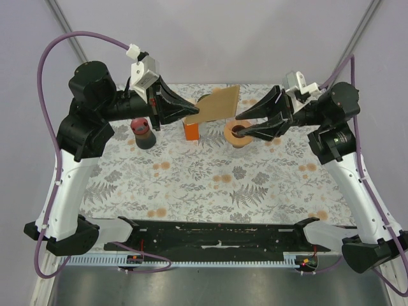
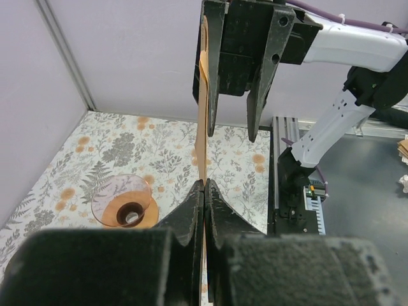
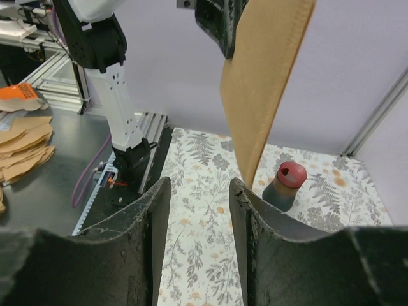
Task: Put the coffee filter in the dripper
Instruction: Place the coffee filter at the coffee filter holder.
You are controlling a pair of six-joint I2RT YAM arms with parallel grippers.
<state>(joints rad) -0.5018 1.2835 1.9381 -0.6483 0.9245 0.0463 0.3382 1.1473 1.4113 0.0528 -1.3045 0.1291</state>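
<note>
Up and left of the dripper (image 1: pixel 229 137), the left fingers (image 1: pixel 175 102) are pinched shut on the brown filter (image 1: pixel 217 105), which hangs clear of the tabletop (image 1: pixel 210 178). Over the dripper, the right fingers (image 1: pixel 261 107) stand partly open and empty, beside the filter's edge.
</note>
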